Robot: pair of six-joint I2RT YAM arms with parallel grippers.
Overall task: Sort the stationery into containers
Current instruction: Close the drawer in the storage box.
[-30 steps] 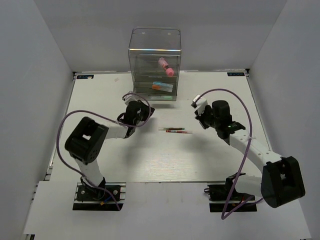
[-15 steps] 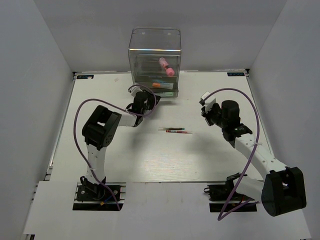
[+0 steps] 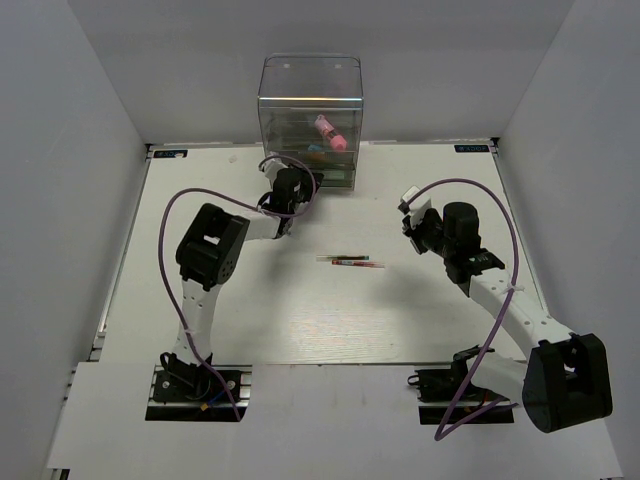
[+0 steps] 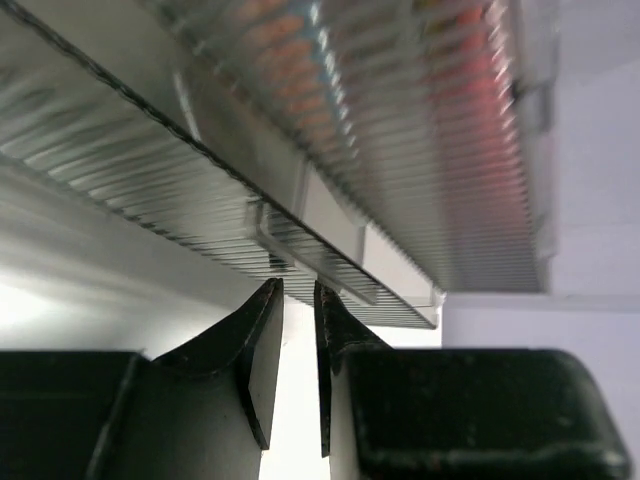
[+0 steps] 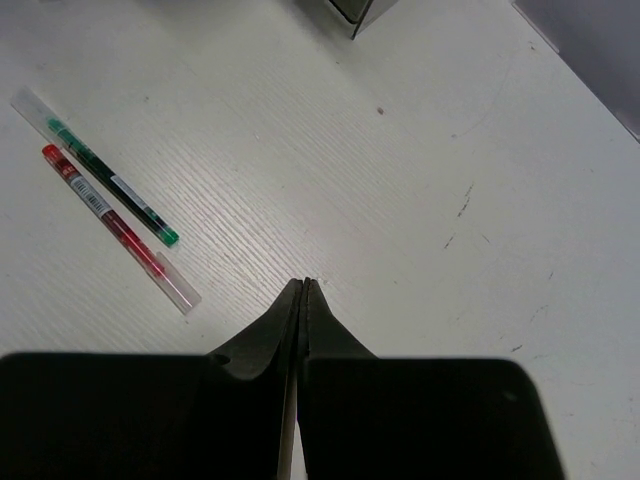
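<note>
On the white table (image 3: 250,320), a thin red pen (image 5: 115,222) and thin green pen (image 5: 110,183) lie side by side, near the tall clear plastic drawer cabinet (image 3: 309,95). The right gripper (image 5: 302,285) hovers pressed shut and empty just beside them. Farther back, the left gripper (image 4: 298,292) — fingers a narrow slit apart — sits at a drawer's small handle tab (image 4: 300,262), though whether it pinches it I cannot tell; a chunky pink marker (image 3: 331,133) rests inside the cabinet.

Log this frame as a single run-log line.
left gripper: nearly shut at drawer front of cabinet | right gripper: shut, empty, above table | red pen, green pen: unsorted
</note>
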